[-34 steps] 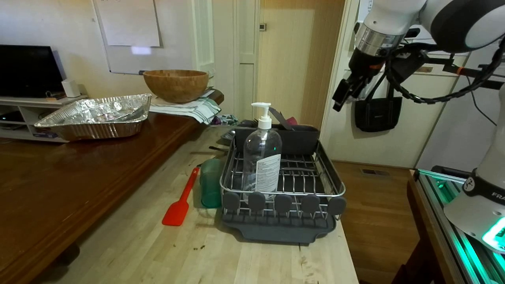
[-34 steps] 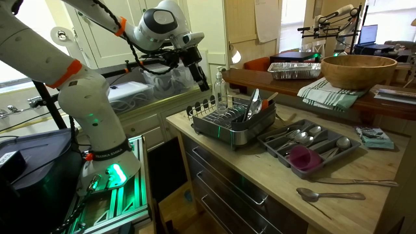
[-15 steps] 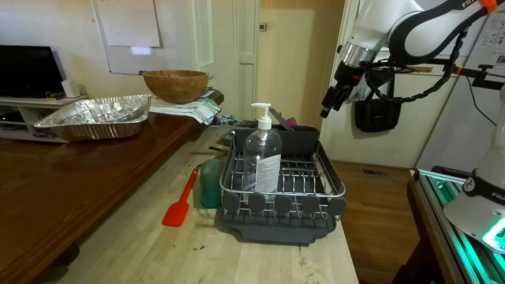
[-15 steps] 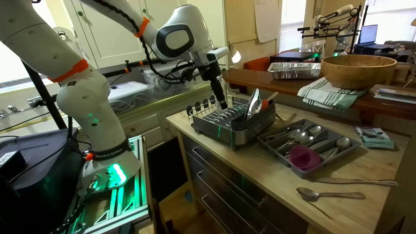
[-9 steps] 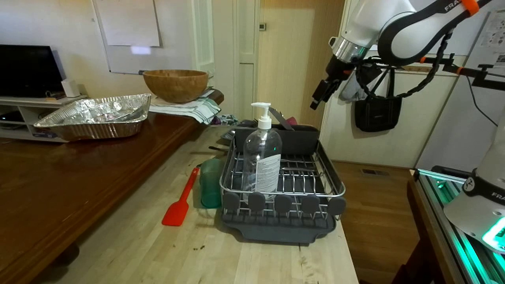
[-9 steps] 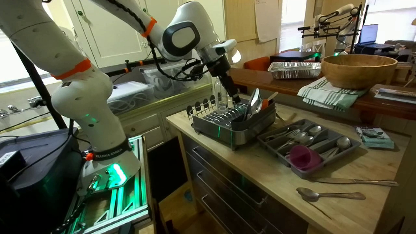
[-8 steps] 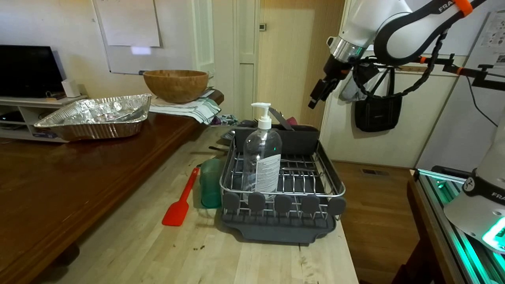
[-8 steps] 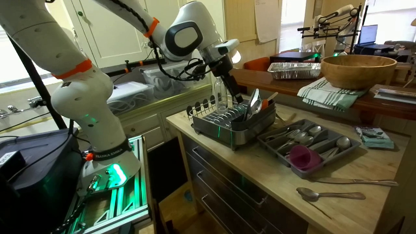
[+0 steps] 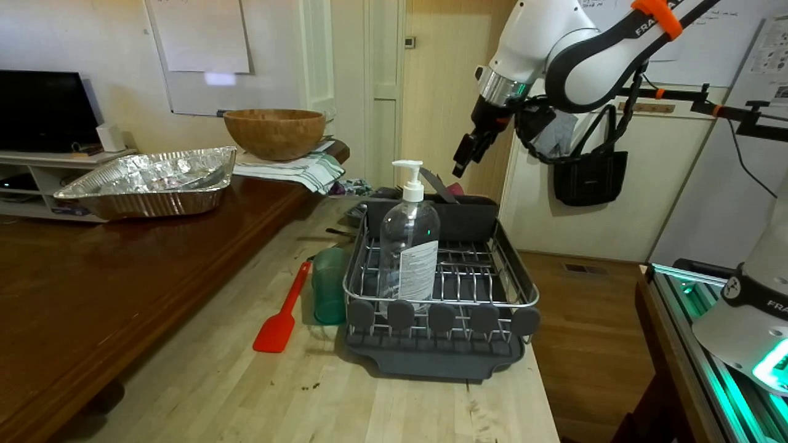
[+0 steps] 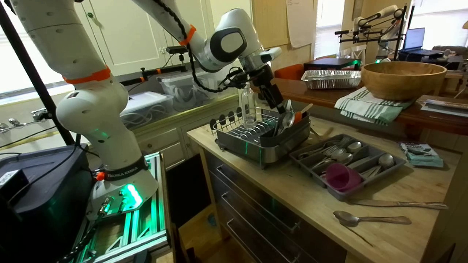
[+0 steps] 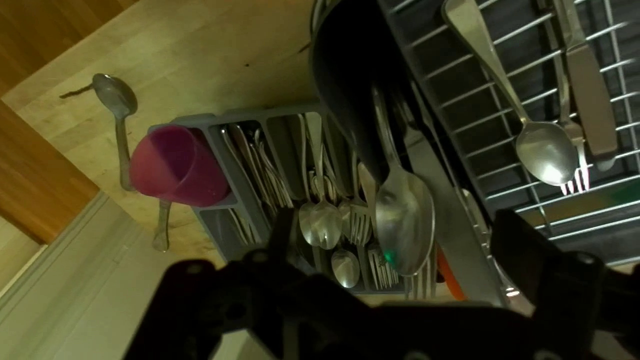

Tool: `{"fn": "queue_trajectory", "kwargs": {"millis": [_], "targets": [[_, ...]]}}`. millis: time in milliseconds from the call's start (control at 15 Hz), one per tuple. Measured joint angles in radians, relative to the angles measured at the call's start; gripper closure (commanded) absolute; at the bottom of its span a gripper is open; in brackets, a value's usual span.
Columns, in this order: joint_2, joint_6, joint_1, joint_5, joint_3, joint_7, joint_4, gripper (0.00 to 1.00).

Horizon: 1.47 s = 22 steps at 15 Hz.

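Wrist view: far to the left of the black fingers [image 11: 284, 230], a spoon [image 11: 115, 100] lies on the wooden counter [image 11: 225, 55]. Closer to them, a pink cup [image 11: 177, 165] sits on one end of a gray tray [image 11: 240, 117]. The tray has little spoons [image 11: 326, 227] and forks [image 11: 361, 225] in it, and some show in the gap between the fingers. The fingers are spread wide apart. Right in their gap, a big spoon [image 11: 405, 220] sticks out of a dark bin [image 11: 345, 60], round end toward them. Next to it, nearer the finger on the right, is a wide blade [image 11: 450, 215]. I can't tell if the fingers touch either one. Past the finger on the right is the wire rack [image 11: 492, 155], where another spoon lies partly over a fork [image 11: 562, 100], beside a knife [image 11: 590, 95].

In an exterior view, a clear bottle [image 10: 248, 107] stands upright on the rack, left of the fingers. The fingers tilt down by the bin. Well to their right are a foil pan [image 10: 331, 84] and a wooden bowl [image 10: 402, 84].
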Motion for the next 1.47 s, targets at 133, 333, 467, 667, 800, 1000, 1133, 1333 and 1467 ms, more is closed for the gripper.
{"fn": "queue_trajectory", "kwargs": {"millis": [133, 333, 467, 667, 800, 1000, 1133, 1333, 1467], "targets": [[0.034, -0.004, 0.011, -0.029, 0.009, 0.051, 0.024, 0.00], [0.080, -0.005, 0.021, -0.058, 0.004, 0.119, 0.054, 0.00], [0.108, -0.005, 0.029, -0.060, -0.006, 0.144, 0.073, 0.00], [0.144, -0.007, 0.049, -0.084, -0.029, 0.200, 0.102, 0.00], [0.161, -0.013, 0.068, -0.104, -0.045, 0.243, 0.119, 0.00], [0.170, -0.042, 0.094, -0.123, -0.065, 0.282, 0.139, 0.00], [0.170, -0.049, 0.102, -0.123, -0.070, 0.284, 0.144, 0.00], [0.170, -0.049, 0.105, -0.123, -0.073, 0.285, 0.145, 0.00], [0.171, -0.049, 0.111, -0.120, -0.077, 0.285, 0.148, 0.00]]}}
